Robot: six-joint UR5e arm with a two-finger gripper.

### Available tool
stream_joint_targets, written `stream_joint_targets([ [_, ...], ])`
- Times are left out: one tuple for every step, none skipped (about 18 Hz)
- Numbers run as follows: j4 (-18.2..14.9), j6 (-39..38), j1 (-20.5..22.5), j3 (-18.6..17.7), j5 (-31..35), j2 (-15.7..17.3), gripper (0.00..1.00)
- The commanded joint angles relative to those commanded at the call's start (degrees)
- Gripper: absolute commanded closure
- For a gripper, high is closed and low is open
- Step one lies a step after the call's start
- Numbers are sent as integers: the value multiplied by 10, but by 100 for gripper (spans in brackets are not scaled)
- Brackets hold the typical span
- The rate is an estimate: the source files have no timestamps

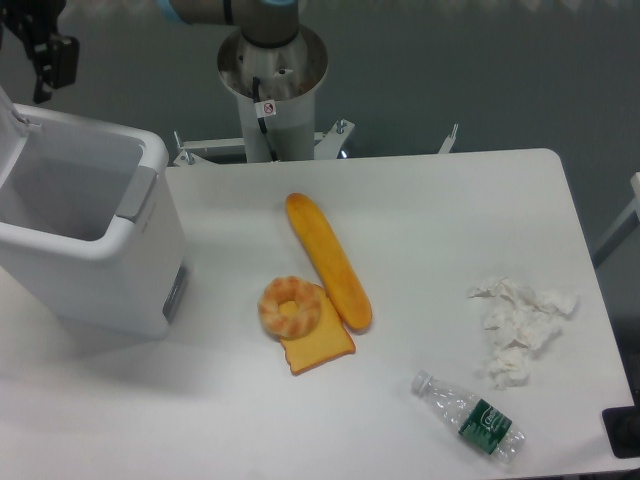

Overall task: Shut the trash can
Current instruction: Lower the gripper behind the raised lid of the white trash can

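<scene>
The trash can [110,262] is a large white boxy bin at the table's left edge. Its top stands open and I can see down into the hollow inside. The raised lid [10,125] shows only as a sliver at the frame's left border. A grey latch panel [136,193] sits on the rim facing the table. My gripper [45,70] hangs dark at the top left corner, above and behind the bin's back rim, near the raised lid. It is small and partly cut off, so the finger gap is unreadable.
On the table lie a baguette [328,260], a doughnut [290,306] on a toast slice [318,349], crumpled tissues [520,325] and a plastic bottle [470,415]. The arm's base column [272,75] rises behind the table's back edge.
</scene>
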Motion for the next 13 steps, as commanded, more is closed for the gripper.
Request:
stream_joint_targets([
  [0, -4, -3, 6, 1, -6, 0],
  [0, -11, -4, 12, 1, -11, 0],
  [0, -16, -5, 16, 2, -16, 0],
  [1, -19, -5, 18, 2, -18, 0],
  [1, -21, -5, 18, 2, -18, 0],
  [0, -21, -5, 19, 3, -17, 0],
  [0, -22, -5, 19, 4, -16, 0],
  [0, -22, -5, 19, 6, -15, 0],
  [0, -23, -4, 19, 10, -13, 0],
  [0, -22, -4, 19, 13, -13, 0],
  [0, -22, -4, 19, 15, -13, 0],
  [0, -23, -4, 19, 15, -13, 0],
  [0, -22, -3, 18, 19, -14, 0],
])
